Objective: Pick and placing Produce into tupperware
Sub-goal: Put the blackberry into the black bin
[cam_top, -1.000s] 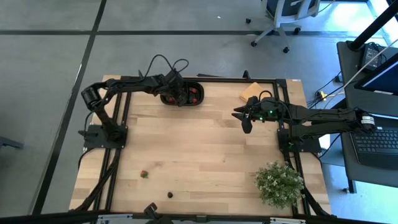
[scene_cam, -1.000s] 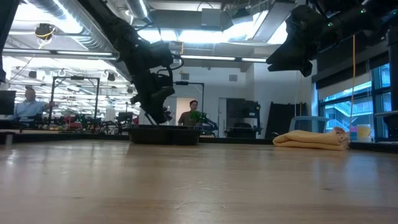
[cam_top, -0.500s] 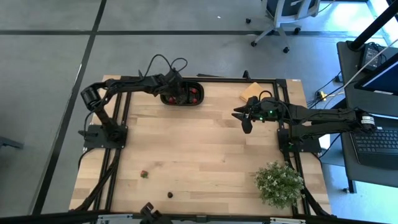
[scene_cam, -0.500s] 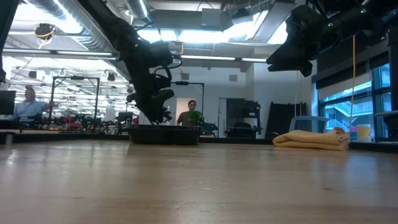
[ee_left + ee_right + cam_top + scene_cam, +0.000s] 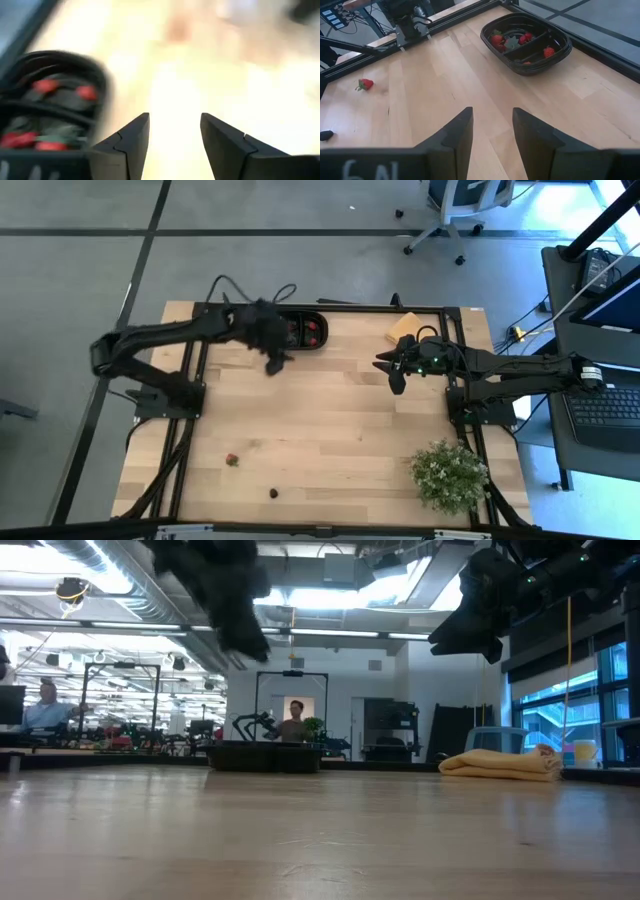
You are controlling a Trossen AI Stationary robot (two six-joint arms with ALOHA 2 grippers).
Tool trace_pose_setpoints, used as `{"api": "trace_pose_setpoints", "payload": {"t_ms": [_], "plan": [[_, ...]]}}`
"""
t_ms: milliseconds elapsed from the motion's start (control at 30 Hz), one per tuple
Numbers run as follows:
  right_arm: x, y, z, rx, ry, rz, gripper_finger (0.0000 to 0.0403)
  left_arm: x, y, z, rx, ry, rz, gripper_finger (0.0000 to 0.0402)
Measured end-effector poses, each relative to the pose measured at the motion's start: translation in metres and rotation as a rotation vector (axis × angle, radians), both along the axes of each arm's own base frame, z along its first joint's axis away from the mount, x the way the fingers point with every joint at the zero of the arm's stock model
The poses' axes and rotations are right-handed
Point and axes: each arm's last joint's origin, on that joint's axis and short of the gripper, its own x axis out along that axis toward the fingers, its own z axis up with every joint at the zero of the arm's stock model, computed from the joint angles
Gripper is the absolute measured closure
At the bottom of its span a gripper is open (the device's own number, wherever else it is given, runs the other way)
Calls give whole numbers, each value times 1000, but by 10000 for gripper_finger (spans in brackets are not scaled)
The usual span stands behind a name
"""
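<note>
The black tupperware (image 5: 303, 330) stands at the table's far edge and holds several red strawberries (image 5: 525, 38); it also shows in the left wrist view (image 5: 50, 107). One strawberry (image 5: 231, 460) and one dark berry (image 5: 273, 493) lie on the table near its front edge. My left gripper (image 5: 272, 358) hangs open and empty above the table, just on the near-left side of the tupperware (image 5: 174, 117). My right gripper (image 5: 396, 376) waits in the air at the right, open and empty (image 5: 491, 112).
A tan pad (image 5: 402, 328) lies at the far right, also seen in the low view (image 5: 500, 765). A potted plant (image 5: 447, 475) stands at the near right corner. People show in the room behind the table.
My left gripper has risen from over the tupperware and swung away from it, toward the table's near edge. It now hangs over bare wood beside the container. The tupperware has stayed in place.
</note>
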Motion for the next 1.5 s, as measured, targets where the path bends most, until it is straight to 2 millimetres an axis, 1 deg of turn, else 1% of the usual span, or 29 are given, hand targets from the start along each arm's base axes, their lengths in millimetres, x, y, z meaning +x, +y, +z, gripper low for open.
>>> {"api": "trace_pose_setpoints", "payload": {"t_ms": [67,167,267,367,433,600,700,767,833,1000,1100,1267,1500], "plan": [[0,0,0,-5,1,-6,262,-4,-27,9,-1,0,-89,225],[0,-1,0,-7,1,-10,262,-7,-64,12,-28,45,-208,206],[0,-1,0,-3,0,-12,262,-7,-99,9,-81,102,-291,176],[0,-1,0,-4,0,-12,262,-3,-133,1,-124,147,-372,147],[0,-1,0,-2,0,-13,262,0,-156,-3,-154,157,-415,136],[0,-1,0,-1,6,-13,262,7,-207,-11,-268,132,-459,132],[-1,-1,-1,-4,8,-12,262,8,-233,-18,-269,122,-541,134],[-1,-1,-1,-4,10,-11,262,11,-246,-24,-258,104,-596,134],[-1,-1,-1,-3,12,-11,262,13,-257,-31,-225,100,-605,134],[-1,0,-1,-2,17,-11,262,11,-286,-62,-81,163,-621,135],[-1,0,-1,-2,17,-11,262,11,-298,-80,-25,201,-622,136],[-1,0,-1,2,16,-13,262,15,-312,-100,11,194,-627,136],[-1,0,-2,3,25,-13,262,17,-321,-127,35,257,-639,136]]}}
